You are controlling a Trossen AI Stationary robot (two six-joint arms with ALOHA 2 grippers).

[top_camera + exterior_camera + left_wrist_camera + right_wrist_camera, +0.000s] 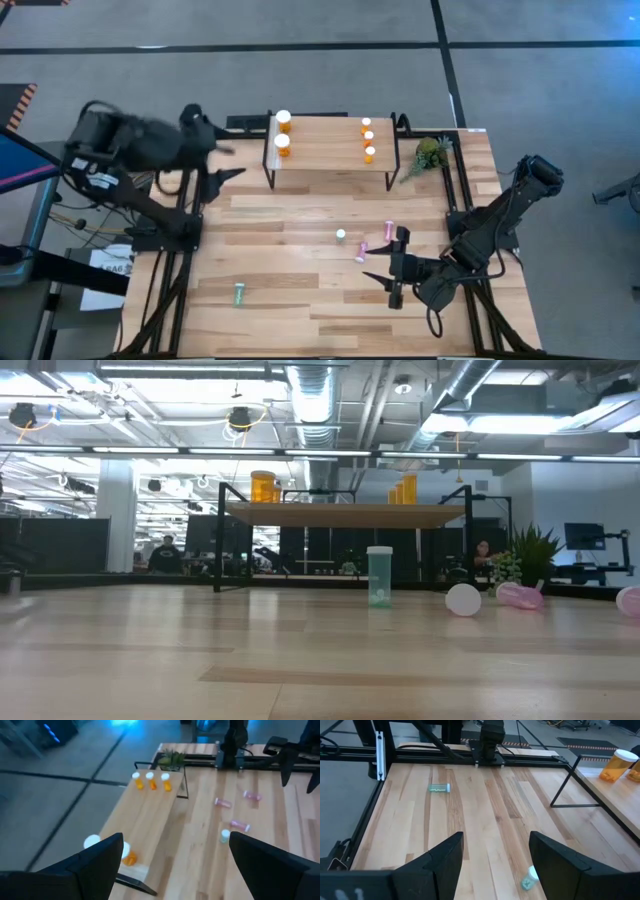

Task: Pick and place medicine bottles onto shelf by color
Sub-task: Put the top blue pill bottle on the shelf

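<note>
The shelf [330,165] stands at the table's far side. Two large orange bottles [283,133] stand on its left end and three small orange ones [368,138] on its right end. On the table, a pale green bottle [341,235] stands upright; it also shows in the low view [379,576]. Pink bottles [361,250] lie beside it, one more [390,230] further right. Another green bottle [240,293] lies near left. My left gripper [232,162] is open in the air, left of the shelf. My right gripper [385,265] is open and empty, just right of the pink bottles.
A small green plant [430,153] stands at the shelf's right end. Black frame rails run along the table's left and right edges. Bare wood lies between the shelf and the bottles and across the near left. People sit in the room behind [167,550].
</note>
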